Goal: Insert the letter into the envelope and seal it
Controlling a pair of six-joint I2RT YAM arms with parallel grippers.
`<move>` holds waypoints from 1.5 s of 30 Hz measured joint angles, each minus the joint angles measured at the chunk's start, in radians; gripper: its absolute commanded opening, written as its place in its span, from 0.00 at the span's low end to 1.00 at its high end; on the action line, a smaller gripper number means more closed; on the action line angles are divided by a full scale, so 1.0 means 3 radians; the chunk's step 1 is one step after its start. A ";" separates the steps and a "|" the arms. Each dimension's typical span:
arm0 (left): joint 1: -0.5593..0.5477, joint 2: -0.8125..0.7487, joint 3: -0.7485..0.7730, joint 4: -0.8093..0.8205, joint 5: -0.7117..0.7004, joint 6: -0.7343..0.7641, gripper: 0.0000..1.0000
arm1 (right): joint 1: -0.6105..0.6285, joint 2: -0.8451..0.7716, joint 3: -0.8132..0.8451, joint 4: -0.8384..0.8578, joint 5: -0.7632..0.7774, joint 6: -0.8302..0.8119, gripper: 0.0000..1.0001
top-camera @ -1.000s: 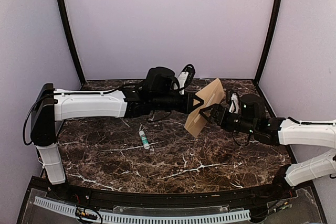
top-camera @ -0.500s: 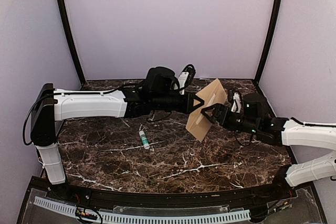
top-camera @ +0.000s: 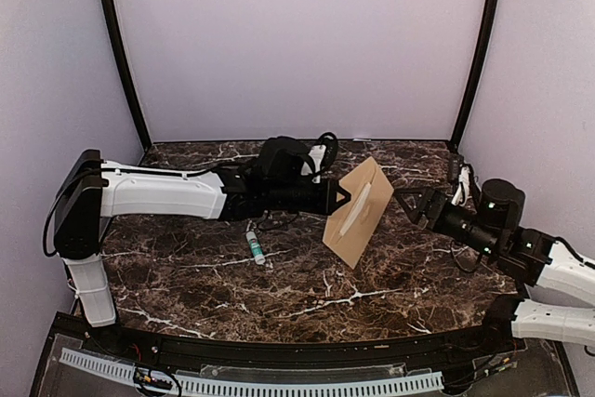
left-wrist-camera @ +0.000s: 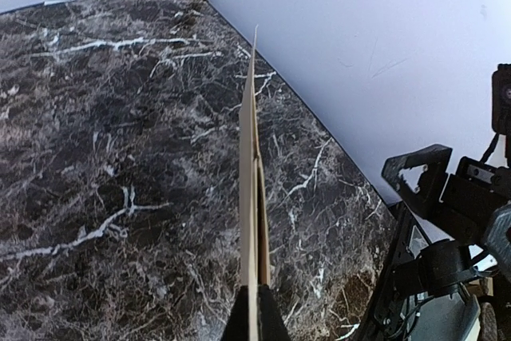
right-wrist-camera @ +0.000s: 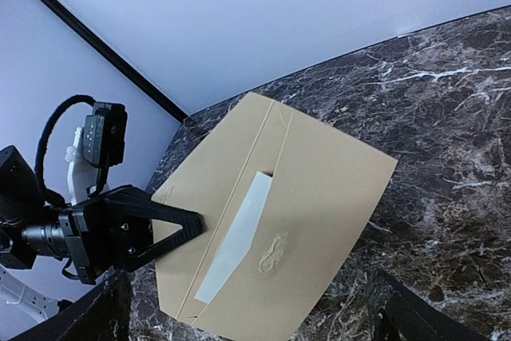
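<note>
Holding the envelope (top-camera: 374, 211) up on edge near the middle of the surface (top-camera: 186, 276), your left gripper (top-camera: 342, 197) is clamped on its left side. The left wrist view shows the paper pinched flat between the fingers. The envelope leans, its broad face turned toward your right gripper (top-camera: 407, 203), which hangs just beside it without touching, fingers spread apart. On that face a pale strip (right-wrist-camera: 231, 241) pokes out along a fold, next to a small pressed mark (right-wrist-camera: 271, 253); you cannot tell what the strip is. A small tube (top-camera: 254, 246) lies on the surface to the left, well apart.
</note>
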 measured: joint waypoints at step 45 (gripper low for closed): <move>-0.0184 -0.0482 -0.1638 -0.0108 -0.0912 -0.1364 0.48 | -0.0005 0.1225 -0.0037 0.0301 -0.0098 -0.0303 0.95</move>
